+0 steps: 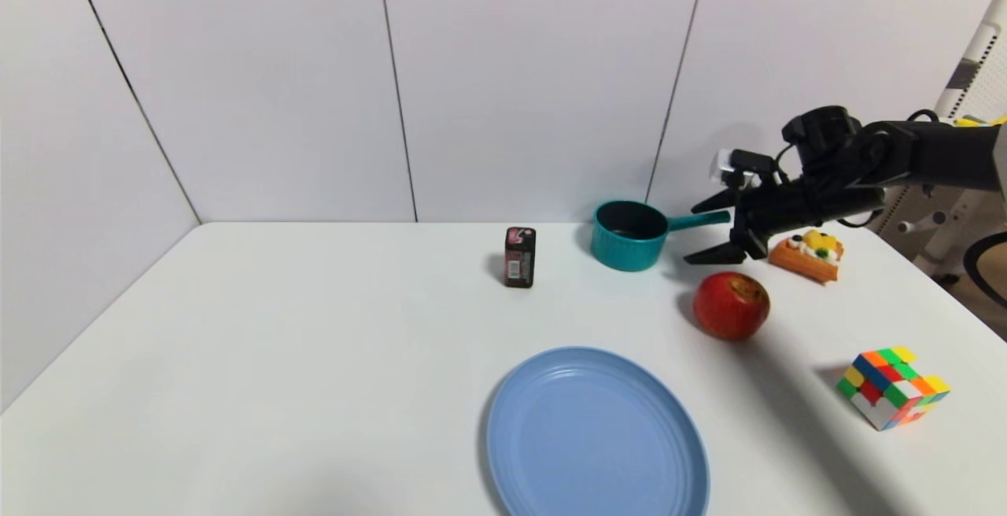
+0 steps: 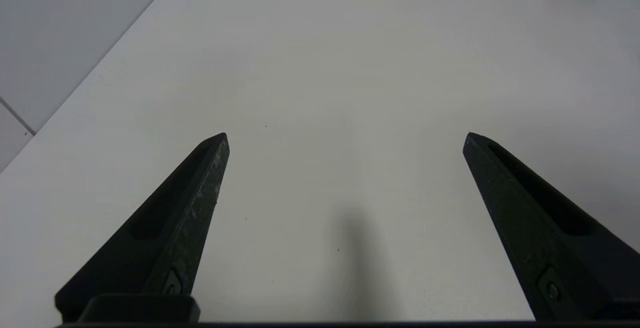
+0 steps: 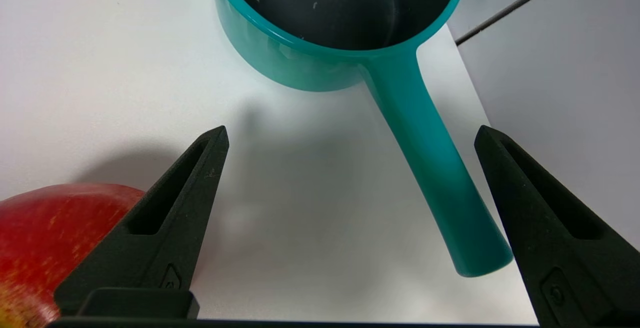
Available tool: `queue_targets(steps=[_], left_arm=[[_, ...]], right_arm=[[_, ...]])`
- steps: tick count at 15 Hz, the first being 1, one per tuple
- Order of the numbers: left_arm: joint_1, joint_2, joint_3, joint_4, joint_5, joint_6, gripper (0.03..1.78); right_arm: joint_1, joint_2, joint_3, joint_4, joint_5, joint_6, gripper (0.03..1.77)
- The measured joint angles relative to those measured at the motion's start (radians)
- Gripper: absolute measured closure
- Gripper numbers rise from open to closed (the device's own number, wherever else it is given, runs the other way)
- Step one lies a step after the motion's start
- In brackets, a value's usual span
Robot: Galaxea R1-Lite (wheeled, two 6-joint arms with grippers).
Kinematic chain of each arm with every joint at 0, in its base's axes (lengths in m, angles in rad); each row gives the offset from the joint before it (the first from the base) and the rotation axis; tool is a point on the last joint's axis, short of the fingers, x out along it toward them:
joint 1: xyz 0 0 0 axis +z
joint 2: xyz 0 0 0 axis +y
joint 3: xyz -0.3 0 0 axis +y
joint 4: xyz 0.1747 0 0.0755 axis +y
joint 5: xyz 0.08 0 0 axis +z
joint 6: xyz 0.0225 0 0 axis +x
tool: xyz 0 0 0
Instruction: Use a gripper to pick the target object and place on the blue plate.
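The large round light-blue ridged plate (image 1: 596,437) is seen bare at the near middle of the white table (image 1: 315,359), well apart from the small teal saucepan with a dark inside and straight handle (image 1: 631,236), which stands near the back wall with a red apple (image 1: 731,305) just in front of it. The approach step is judged to be in hand: the right gripper (image 1: 702,234) is held above the handle's end with its jaws wide open and nothing gripped, the handle (image 3: 431,168) being framed between the fingers (image 3: 165,228). A descent and a closing on the handle are called for next, clear of the apple, while the left gripper (image 2: 346,137) is parked over bare table, jaws likewise apart
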Motion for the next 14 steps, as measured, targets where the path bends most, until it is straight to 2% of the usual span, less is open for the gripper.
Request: queue_targets(steps=[8, 10, 13, 14], left_arm=[[0.0, 0.0, 0.0, 0.0, 0.0, -0.001, 0.12], [0.0, 0.0, 0.0, 0.0, 0.0, 0.0, 0.12], [0.0, 0.0, 0.0, 0.0, 0.0, 0.0, 0.12], [0.0, 0.0, 0.0, 0.0, 0.0, 0.0, 0.12]], right_arm=[[0.026, 0.018, -0.003, -0.099, -0.005, -0.001, 0.1], [0.031, 0.029, -0.003, -0.124, -0.039, -0.004, 0.1], [0.041, 0.039, -0.003, -0.154, -0.139, -0.007, 0.1], [0.043, 0.041, -0.003, -0.155, -0.154, -0.008, 0.1]])
